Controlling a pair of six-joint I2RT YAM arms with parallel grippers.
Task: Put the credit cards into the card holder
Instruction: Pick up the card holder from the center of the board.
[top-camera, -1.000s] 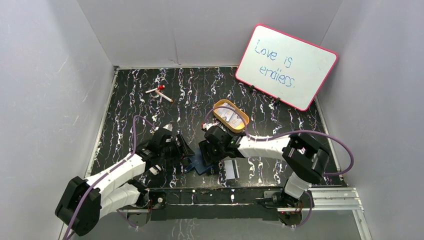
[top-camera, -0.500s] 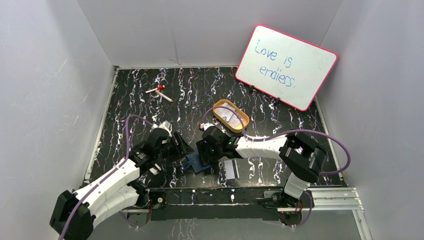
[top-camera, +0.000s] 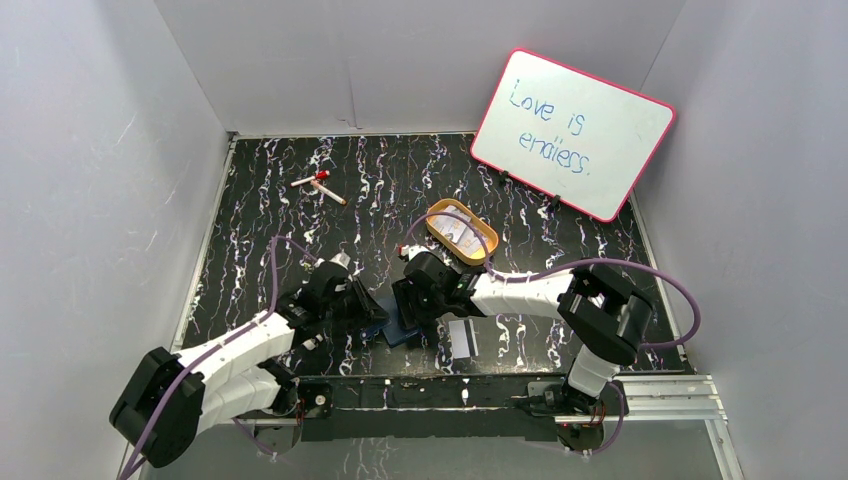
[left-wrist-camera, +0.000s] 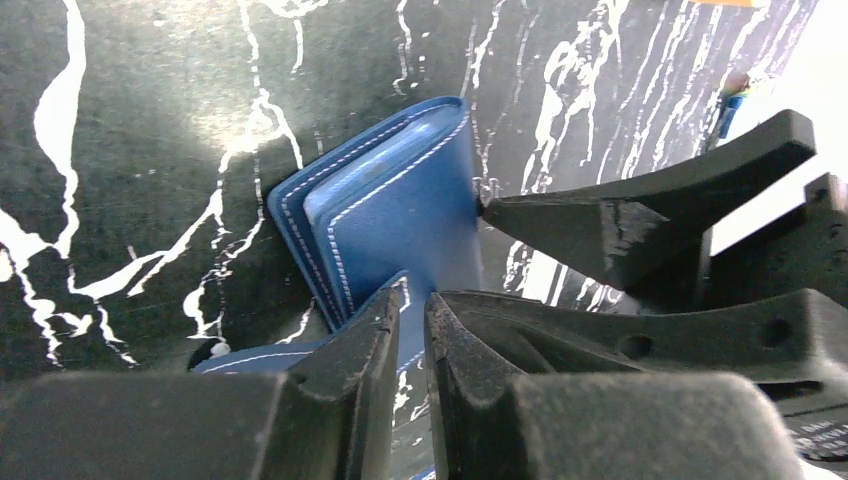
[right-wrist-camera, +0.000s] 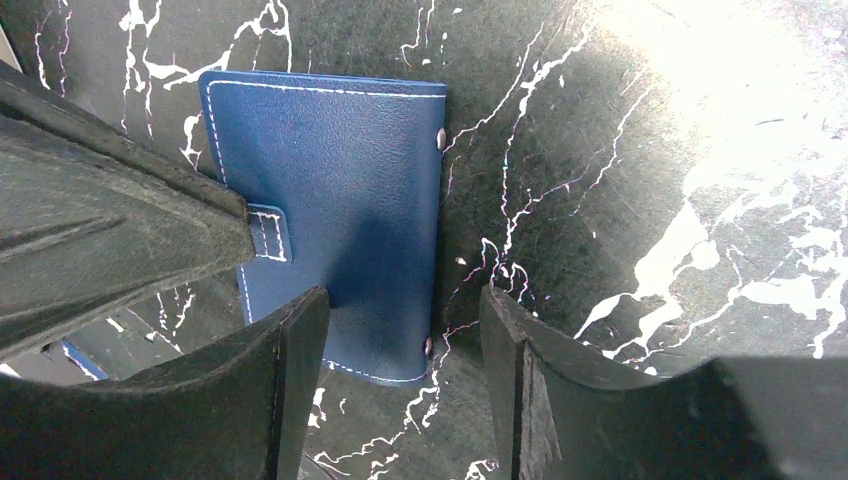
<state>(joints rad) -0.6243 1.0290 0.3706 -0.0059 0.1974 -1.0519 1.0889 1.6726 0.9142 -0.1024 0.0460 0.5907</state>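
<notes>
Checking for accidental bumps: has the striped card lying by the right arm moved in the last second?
No. The striped card lies at the same spot and angle, just beyond the metal rail, as a second ago.

The card holder (right-wrist-camera: 340, 200) looks like fine-grained blue leather, matt, with white thread stitching and small shiny metal studs. The table (right-wrist-camera: 620, 130) is smooth, black-marbled, faintly glossy. The fingers (right-wrist-camera: 560, 400) of the right gripper (right-wrist-camera: 402, 305) are rough matt black plastic
</notes>
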